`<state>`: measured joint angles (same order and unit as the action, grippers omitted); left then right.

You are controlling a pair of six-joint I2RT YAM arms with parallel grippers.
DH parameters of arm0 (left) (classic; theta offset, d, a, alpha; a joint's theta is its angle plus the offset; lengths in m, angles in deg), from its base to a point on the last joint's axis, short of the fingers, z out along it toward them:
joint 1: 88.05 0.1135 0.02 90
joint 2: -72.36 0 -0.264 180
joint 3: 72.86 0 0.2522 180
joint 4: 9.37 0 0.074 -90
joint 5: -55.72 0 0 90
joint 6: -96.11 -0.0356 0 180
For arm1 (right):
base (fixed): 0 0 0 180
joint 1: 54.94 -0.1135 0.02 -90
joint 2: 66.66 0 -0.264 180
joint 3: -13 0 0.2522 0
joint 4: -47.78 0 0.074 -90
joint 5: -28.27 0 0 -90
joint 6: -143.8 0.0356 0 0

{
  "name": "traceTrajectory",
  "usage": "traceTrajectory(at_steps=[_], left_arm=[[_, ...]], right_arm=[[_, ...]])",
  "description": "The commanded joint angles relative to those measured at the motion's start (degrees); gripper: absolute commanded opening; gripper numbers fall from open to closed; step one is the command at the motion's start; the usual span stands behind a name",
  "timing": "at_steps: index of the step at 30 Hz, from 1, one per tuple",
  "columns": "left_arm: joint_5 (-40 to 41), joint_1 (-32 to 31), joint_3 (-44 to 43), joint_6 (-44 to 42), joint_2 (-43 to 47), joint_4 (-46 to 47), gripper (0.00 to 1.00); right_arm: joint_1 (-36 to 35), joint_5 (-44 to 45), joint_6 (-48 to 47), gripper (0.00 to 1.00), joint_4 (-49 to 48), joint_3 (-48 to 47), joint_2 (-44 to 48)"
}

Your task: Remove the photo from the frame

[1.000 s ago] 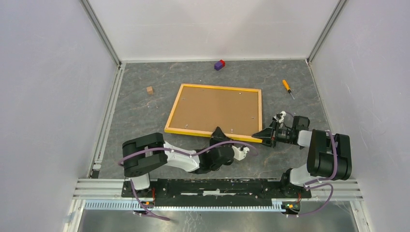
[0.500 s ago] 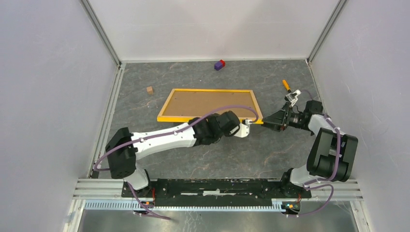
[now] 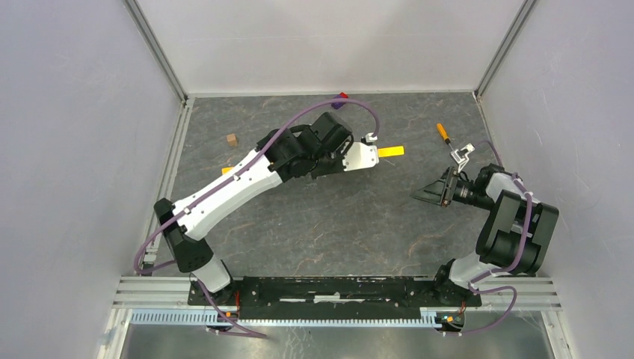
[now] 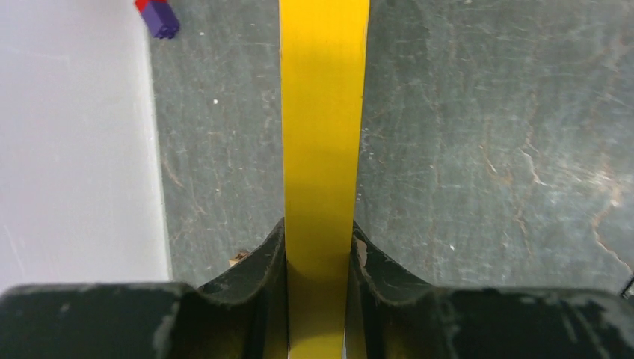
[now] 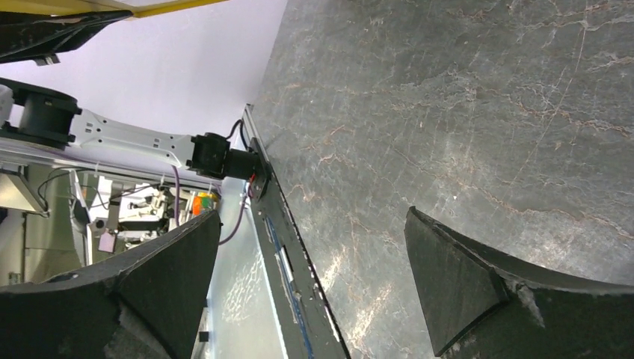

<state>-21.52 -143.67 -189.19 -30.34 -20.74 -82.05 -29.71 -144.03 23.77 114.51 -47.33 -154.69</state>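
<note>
Left gripper (image 4: 317, 228) is clamped across the border of the large rectangular picture frame with a narrow yellow-orange rim (image 4: 323, 112), one finger on each face. It holds the frame on edge above the dark grey stone-pattern table (image 4: 478, 149). Right gripper (image 5: 311, 217) is spread wide and empty, well apart from the frame. The photo is not visible, because the edge-on views hide both faces. Judgement: the frame is rigid and large, so a one-point grip permits swing. Grip the border rails. The print is probably thin and easily creased, so take it by a margin.
</note>
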Motion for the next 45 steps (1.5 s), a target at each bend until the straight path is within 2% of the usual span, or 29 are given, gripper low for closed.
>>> traceTrajectory(at_steps=[1, 6, 13, 21, 29, 37, 41, 45], left_arm=[[-8.2, 0.5, -8.5, 7.2, -1.8, -6.4, 0.02], [-14.4, 2.5, -19.0, 11.3, -6.0, -13.1, 0.02], [-19.8, 6.1, -31.0, 18.8, -11.8, -16.8, 0.02], [-30.7, 15.0, -33.4, 30.3, -13.2, -13.0, 0.02], [-31.0, 22.3, -30.4, 35.2, -14.3, -11.5, 0.02], [-38.4, 33.9, -26.1, 38.8, -15.8, -9.8, 0.02], [-42.0, 38.5, -13.3, 42.2, -10.9, -0.4, 0.02], [-42.3, 42.1, 0.1, 45.9, -6.0, 8.0, 0.02]], right_arm=[[0.2, 1.1, -8.0, 0.98, 4.9, -2.1, 0.6], [0.2, 0.9, -8.1, 0.98, 4.9, -1.9, 0.5], [0.2, 1.3, -7.2, 0.98, 3.9, -1.3, 1.7], [0.2, 2.1, -4.7, 0.98, 1.7, -0.1, 2.8], [0.2, 2.8, -3.7, 0.98, 0.6, 0.5, 3.0], [0.2, 3.6, -3.5, 0.98, 0.2, 0.6, 1.9], [0.2, 4.5, -4.1, 0.98, 0.8, 0.3, 0.9], [0.2, 5.4, -6.0, 0.98, 2.4, -0.1, 0.1]])
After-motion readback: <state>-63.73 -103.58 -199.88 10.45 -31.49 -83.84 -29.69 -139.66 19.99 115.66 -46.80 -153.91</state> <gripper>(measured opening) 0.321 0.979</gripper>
